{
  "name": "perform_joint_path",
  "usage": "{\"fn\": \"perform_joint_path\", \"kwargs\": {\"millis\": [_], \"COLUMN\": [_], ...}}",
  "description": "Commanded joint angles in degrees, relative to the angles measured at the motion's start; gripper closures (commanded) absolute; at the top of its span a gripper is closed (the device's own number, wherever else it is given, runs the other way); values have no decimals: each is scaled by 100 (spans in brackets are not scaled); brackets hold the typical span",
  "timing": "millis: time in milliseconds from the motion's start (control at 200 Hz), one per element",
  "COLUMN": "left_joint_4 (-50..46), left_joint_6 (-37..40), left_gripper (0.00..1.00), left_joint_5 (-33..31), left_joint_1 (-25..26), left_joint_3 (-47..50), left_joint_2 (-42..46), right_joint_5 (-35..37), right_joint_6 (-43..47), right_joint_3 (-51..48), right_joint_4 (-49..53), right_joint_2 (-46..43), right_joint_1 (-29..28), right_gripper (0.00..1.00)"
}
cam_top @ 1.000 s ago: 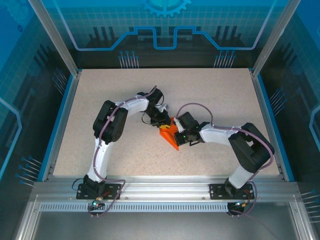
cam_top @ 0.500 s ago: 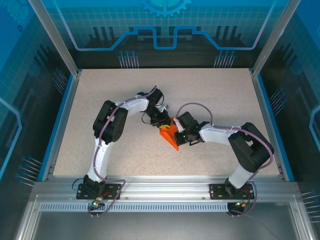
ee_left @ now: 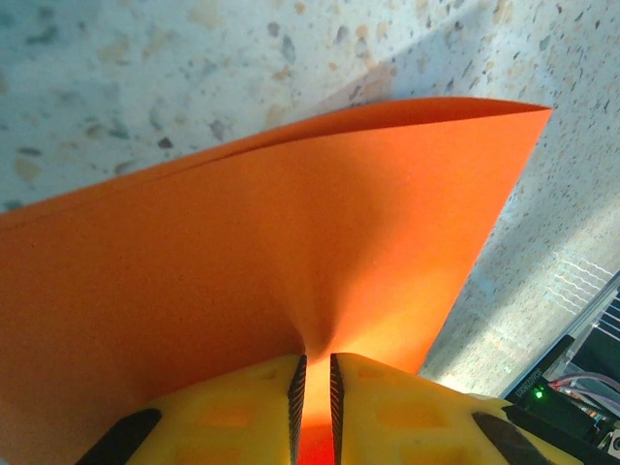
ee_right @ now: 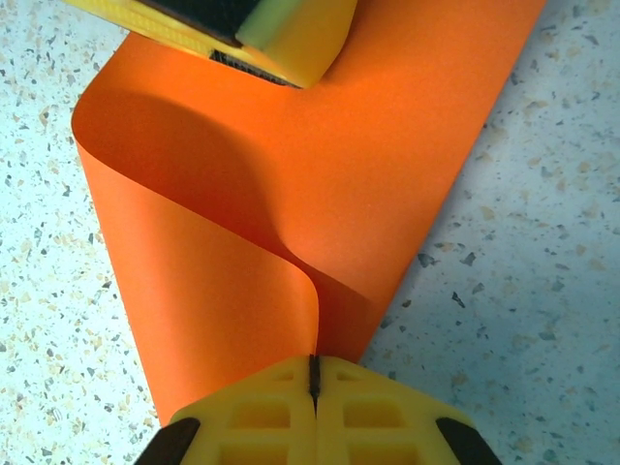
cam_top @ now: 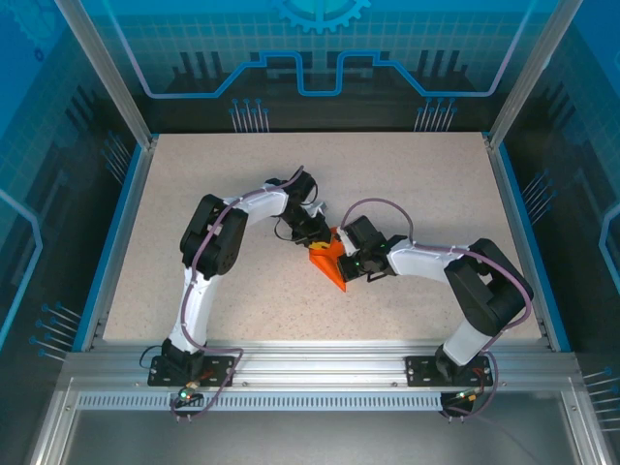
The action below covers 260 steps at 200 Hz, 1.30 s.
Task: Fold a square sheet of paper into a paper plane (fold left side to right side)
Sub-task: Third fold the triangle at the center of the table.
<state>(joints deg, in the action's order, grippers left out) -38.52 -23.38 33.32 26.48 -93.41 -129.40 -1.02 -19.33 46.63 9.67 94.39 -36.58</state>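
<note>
The paper (cam_top: pixel 327 263) is plain bright orange, doubled over on itself into a loose, uncreased fold with a soft rounded bend along one side. It lies near the middle of the counter (cam_top: pixel 426 184). It has the two grippers close together on it, and its upper layer bows up between them.

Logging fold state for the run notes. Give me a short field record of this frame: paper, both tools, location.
paper: square sheet of paper, orange, bent over on itself; the bend is a rounded loop, not pressed into a crease
left tool: left tool part open on the paper, orange showing between its fingers
right tool: right tool shut on the paper where the curled flap meets the lower layer
location: middle of the table, between the two arms
plane shape: not yet formed
</note>
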Motion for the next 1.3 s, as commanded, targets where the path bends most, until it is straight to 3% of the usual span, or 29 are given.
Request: {"fn": "perform_joint_path", "kwargs": {"millis": [0,800,1296], "left_joint_4": [-217,-251,-1205], "left_joint_6": [158,172,611], "left_gripper": [81,81,67], "left_joint_5": [-255,-236,-357], "left_joint_1": [88,86,-185], "left_joint_3": [44,4,-1166], "left_joint_2": [-256,-200,165], "right_joint_5": [18,86,84], "right_joint_6": [-9,93,274], "right_joint_3": [107,245,340], "right_joint_4": [148,372,720], "right_joint_2": [-98,288,537], "right_joint_1": [46,37,-128], "right_gripper": [100,100,100]}}
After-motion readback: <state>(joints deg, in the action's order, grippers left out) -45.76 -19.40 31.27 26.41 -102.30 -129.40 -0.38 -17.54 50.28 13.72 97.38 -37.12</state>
